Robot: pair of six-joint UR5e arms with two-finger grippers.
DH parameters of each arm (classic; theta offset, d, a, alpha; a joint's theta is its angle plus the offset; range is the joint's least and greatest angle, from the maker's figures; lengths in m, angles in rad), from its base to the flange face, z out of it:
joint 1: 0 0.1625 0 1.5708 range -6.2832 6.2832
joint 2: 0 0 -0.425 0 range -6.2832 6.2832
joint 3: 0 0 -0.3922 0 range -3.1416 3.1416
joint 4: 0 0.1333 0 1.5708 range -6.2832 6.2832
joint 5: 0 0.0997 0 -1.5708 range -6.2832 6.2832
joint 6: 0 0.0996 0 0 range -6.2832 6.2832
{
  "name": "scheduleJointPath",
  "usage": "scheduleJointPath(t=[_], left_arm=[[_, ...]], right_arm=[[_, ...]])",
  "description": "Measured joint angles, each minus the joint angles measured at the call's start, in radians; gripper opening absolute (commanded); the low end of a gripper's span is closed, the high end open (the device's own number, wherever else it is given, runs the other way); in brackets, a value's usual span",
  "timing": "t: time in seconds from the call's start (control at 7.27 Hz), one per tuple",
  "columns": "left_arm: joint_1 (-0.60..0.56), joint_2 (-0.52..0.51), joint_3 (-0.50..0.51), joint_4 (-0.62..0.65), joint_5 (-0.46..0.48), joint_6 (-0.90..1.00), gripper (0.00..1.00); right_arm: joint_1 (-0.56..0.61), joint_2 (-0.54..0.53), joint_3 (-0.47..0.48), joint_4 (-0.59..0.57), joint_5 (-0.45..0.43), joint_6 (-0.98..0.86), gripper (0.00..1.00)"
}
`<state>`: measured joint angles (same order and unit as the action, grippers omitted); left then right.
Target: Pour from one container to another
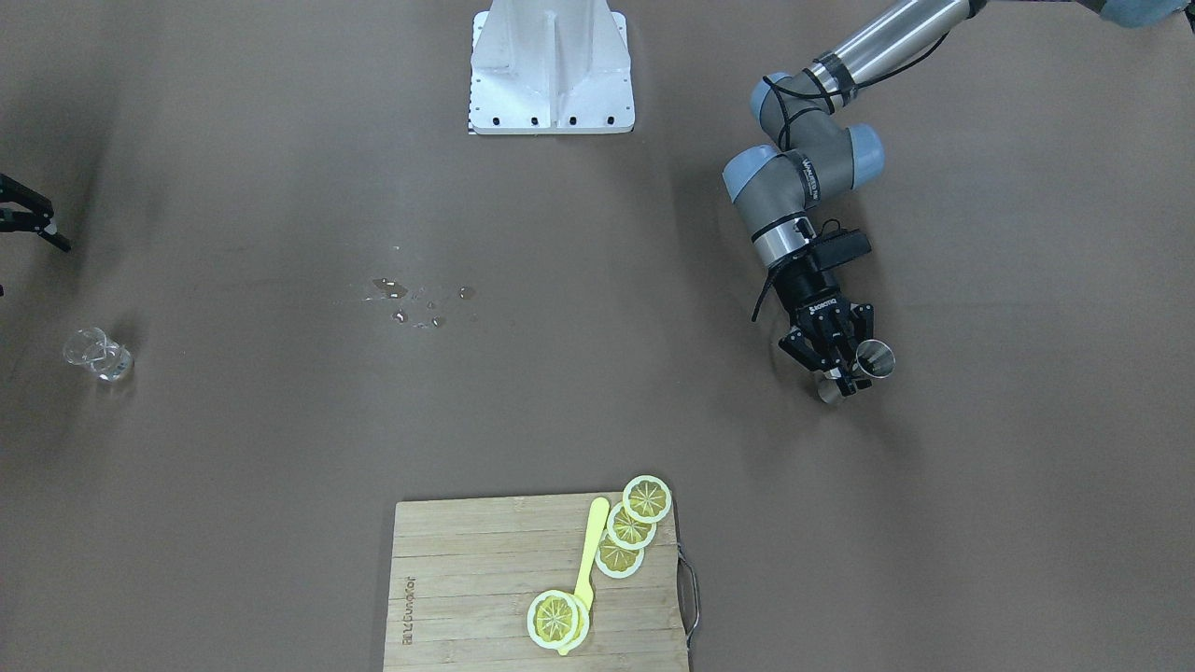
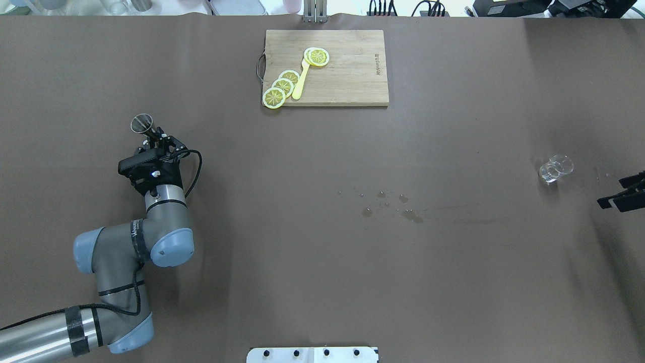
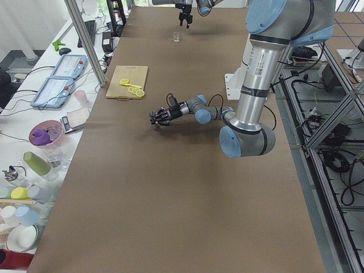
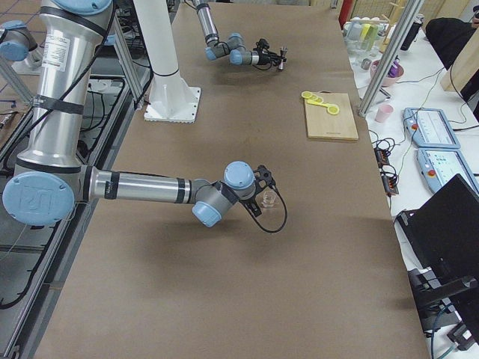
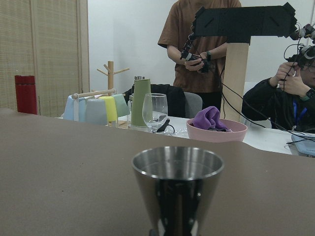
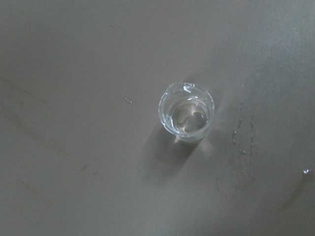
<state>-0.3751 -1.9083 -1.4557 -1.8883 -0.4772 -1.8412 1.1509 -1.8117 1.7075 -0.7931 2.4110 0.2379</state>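
A steel cup (image 1: pixel 875 359) stands upright on the brown table at my left side, with its mouth (image 2: pixel 141 122) open. My left gripper (image 1: pixel 843 371) reaches in level, low over the table, and is shut on the cup's lower part. In the left wrist view the cup (image 5: pixel 177 189) fills the bottom centre, and the fingers are out of frame. A small clear glass (image 2: pixel 554 169) holding some clear liquid stands far to my right. My right gripper (image 2: pixel 609 192) hovers open and empty beside it. The right wrist view looks straight down on the glass (image 6: pixel 186 113).
A wooden cutting board (image 2: pixel 347 75) with lemon slices (image 2: pixel 282 85) and a yellow utensil lies at the far middle edge. Spilled drops (image 2: pixel 388 204) wet the table's centre. The white robot base (image 1: pixel 551 70) stands at the near edge. Cups and bowls sit beyond the table's far edge.
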Motion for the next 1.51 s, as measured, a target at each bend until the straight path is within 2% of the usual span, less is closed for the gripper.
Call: scheduleJointPath(t=[0.14, 0.41, 0.55, 0.69, 0.96, 1.51], left_arm=[[0.001, 0.0, 0.0, 0.0, 0.0, -0.001, 0.08], [0.002, 0.0, -0.001, 0.0, -0.001, -0.001, 0.39], [0.002, 0.0, -0.002, 0.0, 0.0, 0.002, 0.72], [0.002, 0.0, -0.003, 0.0, 0.002, 0.008, 0.97], [0.001, 0.0, -0.003, 0.001, 0.003, 0.02, 0.97], [0.0, 0.0, -0.014, 0.002, 0.004, 0.038, 0.97]], right_arm=[[0.005, -0.022, 0.056, -0.131, 0.01, 0.0, 1.0], [0.037, -0.056, 0.118, -0.327, 0.036, 0.0, 1.0], [0.059, -0.075, 0.141, -0.423, 0.03, 0.001, 1.0], [0.079, -0.082, 0.157, -0.52, 0.01, 0.001, 1.0], [0.137, -0.081, 0.161, -0.633, -0.035, 0.001, 1.0], [0.174, -0.071, 0.204, -0.684, -0.106, 0.185, 1.0]])
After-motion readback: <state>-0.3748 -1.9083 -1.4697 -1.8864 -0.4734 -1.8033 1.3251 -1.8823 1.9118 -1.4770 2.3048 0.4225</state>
